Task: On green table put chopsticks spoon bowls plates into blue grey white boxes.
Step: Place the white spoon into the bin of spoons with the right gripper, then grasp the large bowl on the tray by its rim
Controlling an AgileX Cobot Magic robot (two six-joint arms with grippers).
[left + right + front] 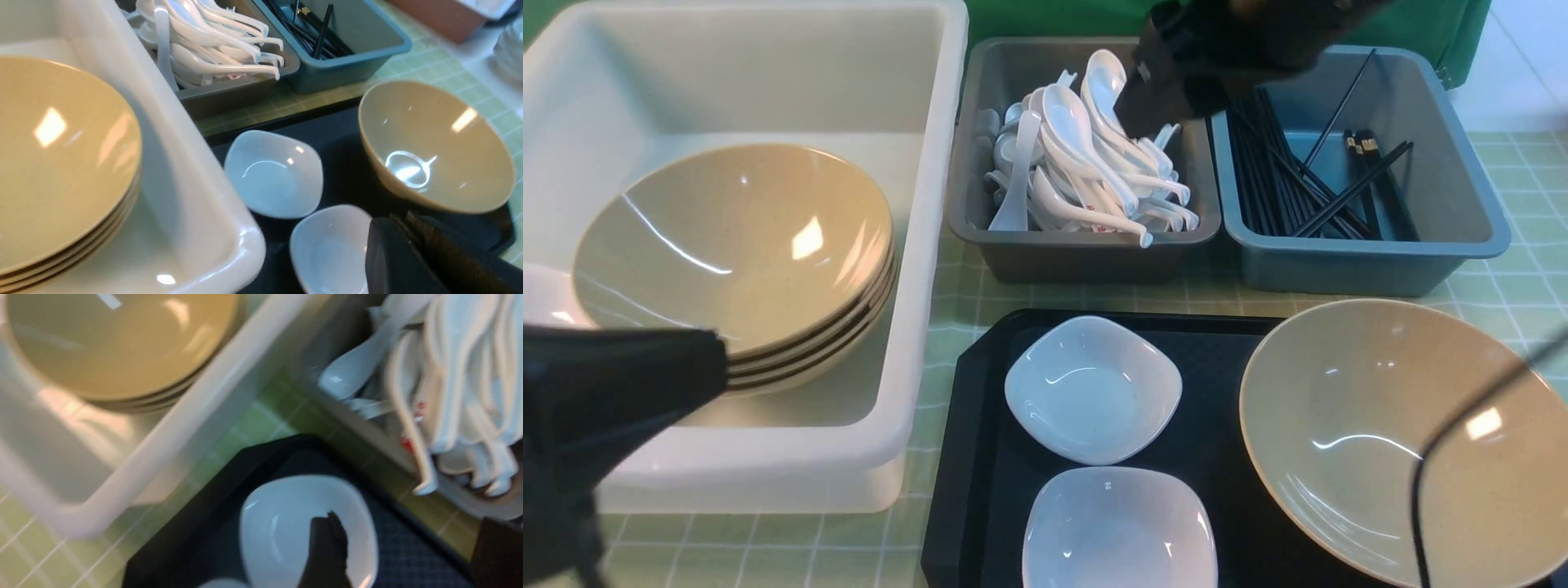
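In the front view, a large white box (923, 245) of smooth plastic, with thick rounded rim, holds a stack of glossy tan bowls (743, 253), tilted inside it. The dark grey box (1094, 261) is rectangular and full of shiny white spoons (1078, 155), and some handles lie over its front rim. Just beside it, the blue box (1364, 265) has thin black chopsticks (1274, 180), with open room at its right part. On the black tray (964, 490), with angled corner, are two white plates (1093, 392), rounded-square and smooth, and one wide tan bowl (1405, 441) that covers the right side. The green table (743, 539) shows its checked cloth between boxes and tray. The right gripper (1168, 106) hangs above the grey and blue boxes. In the left wrist view, the left gripper (404, 220) has its fingers pressed together, near one plate, with nothing between them. In the right wrist view, blurred, the fingers (329, 551) of the right gripper are spread, with nothing pinched; dark cloth-like texture of the tray is seen beneath.
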